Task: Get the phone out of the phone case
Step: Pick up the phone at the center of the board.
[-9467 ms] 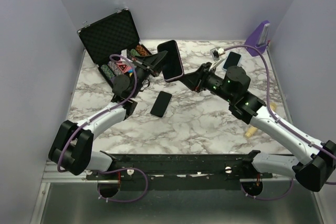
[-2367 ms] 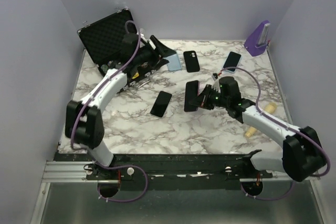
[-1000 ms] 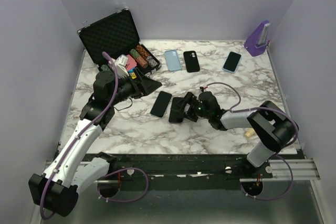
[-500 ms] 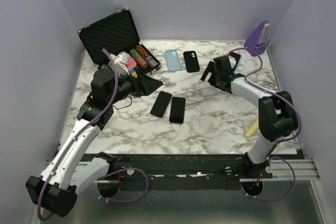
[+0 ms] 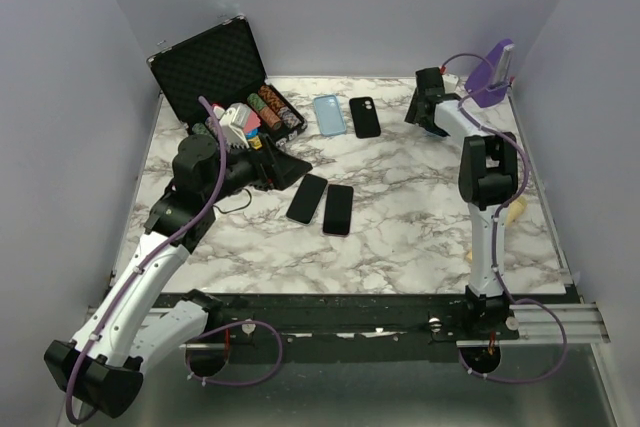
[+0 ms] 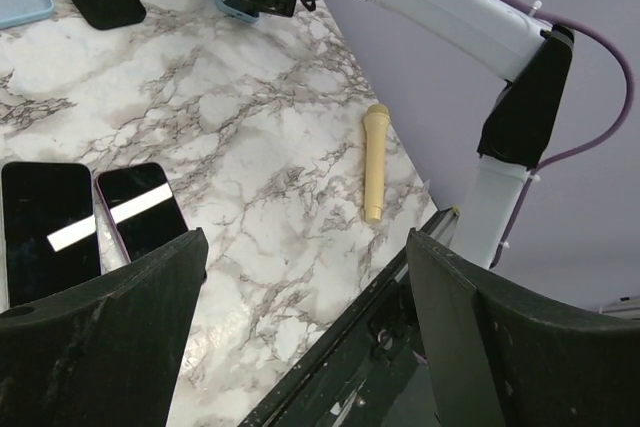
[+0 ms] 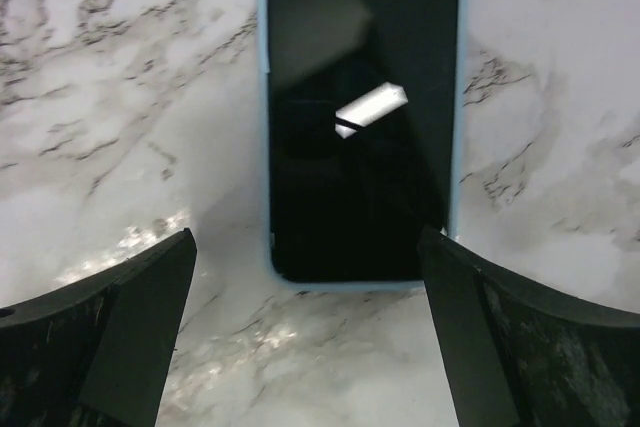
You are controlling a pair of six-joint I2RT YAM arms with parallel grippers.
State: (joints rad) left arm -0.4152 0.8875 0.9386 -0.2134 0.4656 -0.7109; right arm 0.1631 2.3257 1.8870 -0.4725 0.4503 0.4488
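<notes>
While the black phone in light-blue case lies far right, we log right gripper spread wide above it, empty; left gripper open, empty.

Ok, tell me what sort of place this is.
Probably a robot data-collection booth, not a home: plain lavender walls box in a marble-look table, the left arm and right arm are mounted on a rail, and props like phones lie scattered.

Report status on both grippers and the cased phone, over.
Left gripper open, empty. Right gripper open, over the phone. Phone flat, screen up, still in its blue case. Nothing in the way.
</notes>
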